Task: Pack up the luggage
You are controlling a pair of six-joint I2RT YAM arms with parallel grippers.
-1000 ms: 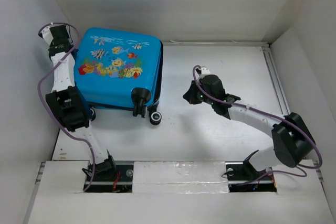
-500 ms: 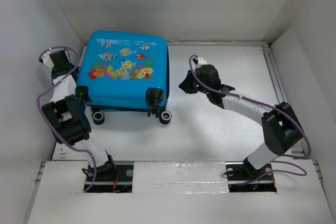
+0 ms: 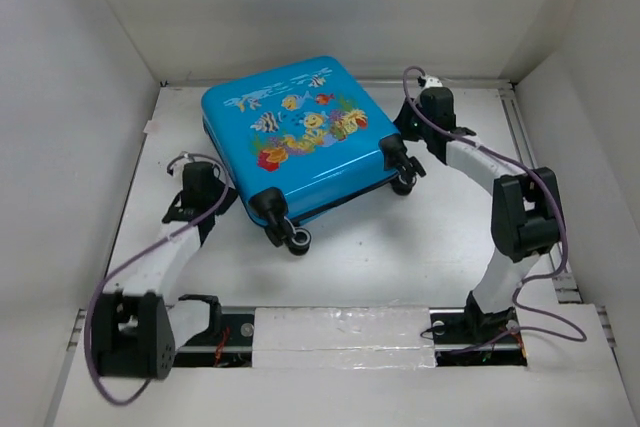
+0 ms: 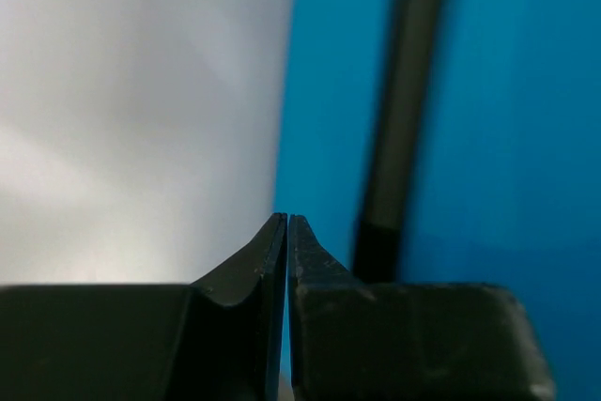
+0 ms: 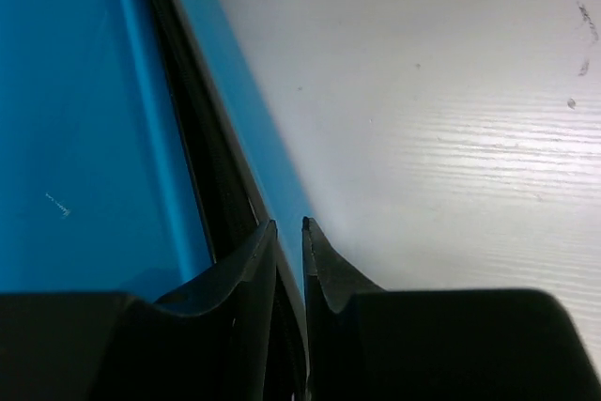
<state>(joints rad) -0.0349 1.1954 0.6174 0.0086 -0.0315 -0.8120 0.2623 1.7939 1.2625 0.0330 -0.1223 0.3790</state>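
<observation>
The luggage [image 3: 300, 137], a bright blue suitcase with a fish print, lies flat and closed at the back middle of the table, turned at an angle, its black wheels [image 3: 298, 239] toward me. My left gripper [image 3: 230, 201] is shut and empty, its tips against the luggage's left side. In the left wrist view the gripper [image 4: 286, 220] points at the blue shell [image 4: 507, 138] beside the black seam. My right gripper [image 3: 407, 133] is at the luggage's right edge. In the right wrist view the gripper [image 5: 289, 224] has its fingers slightly apart over the blue rim [image 5: 75, 138].
White walls close in the table at the back and on both sides. A metal rail [image 3: 522, 147] runs along the right edge. The arm bases [image 3: 470, 332] sit on the near ledge, and bare white tabletop [image 3: 400, 247] lies in front of the luggage.
The luggage has slid from the back left toward the middle and turned. My left arm dropped to its left side; my right gripper moved to its right edge and its jaws parted.
</observation>
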